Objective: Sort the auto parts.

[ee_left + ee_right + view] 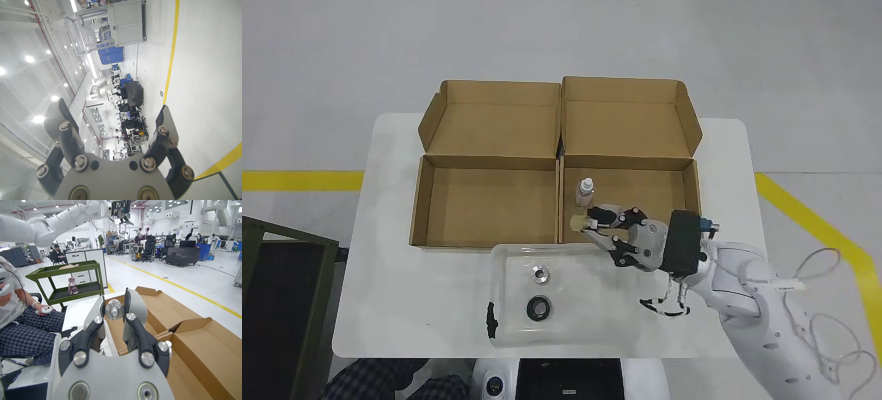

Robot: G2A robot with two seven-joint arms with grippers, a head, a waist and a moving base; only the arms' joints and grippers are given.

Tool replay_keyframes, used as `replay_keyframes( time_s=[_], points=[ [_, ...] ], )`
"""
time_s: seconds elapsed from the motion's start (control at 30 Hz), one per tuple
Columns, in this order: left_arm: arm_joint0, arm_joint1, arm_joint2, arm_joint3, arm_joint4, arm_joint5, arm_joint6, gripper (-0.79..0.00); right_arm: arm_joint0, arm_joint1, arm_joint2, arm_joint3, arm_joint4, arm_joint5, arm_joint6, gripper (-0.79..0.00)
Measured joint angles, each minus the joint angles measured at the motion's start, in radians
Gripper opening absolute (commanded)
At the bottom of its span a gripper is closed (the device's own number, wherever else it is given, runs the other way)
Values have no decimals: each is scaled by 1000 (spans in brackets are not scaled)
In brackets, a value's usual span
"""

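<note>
- Both jaws of the left gripper (113, 106) stand wide apart with nothing between them. That arm is raised high off the table and idle, and its gripper points out into the room.
- Left cardboard box (487, 205): open, flap folded back, floor bare. It is probably the bin for one class of part.
- Clear tray (504, 262): sits just in front of the boxes. It holds a metal bush (539, 270) and a black ring (538, 307), both not yet sorted. A small black piece (491, 320) lies at its left rim.
- Right gripper (115, 303): its jaws are clamped on a silver cylindrical part (114, 312), gripped across its round body.
  - The part hangs in the air above the near corner where the two boxes meet.
  - The forearm comes in high from the right, with the wrist level and the fingers aimed leftward.
  - The step in hand appears to be carry-and-place.
  - The next move calls for choosing the correct box, clearing its front wall, lowering the part and then opening the jaws.
- Right cardboard box (647, 200): open, with a small white bottle (586, 188) standing near its left wall, just beyond the gripper.
</note>
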Motion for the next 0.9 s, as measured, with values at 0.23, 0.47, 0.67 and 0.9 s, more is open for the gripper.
replay_keyframes(
  time_s=[0.23,0.47,0.67,0.9],
  points=[
    [0,0,0,0,0,0,0,0,6,4,19,17,-70,25,67,-785],
    [0,0,0,0,0,0,0,0,26,9,31,43,-137,54,176,-785],
    [0,0,0,0,0,0,0,0,69,9,18,94,-165,62,264,-785],
    [0,0,0,0,0,0,0,0,139,5,-12,153,-213,87,355,-785]
  ],
)
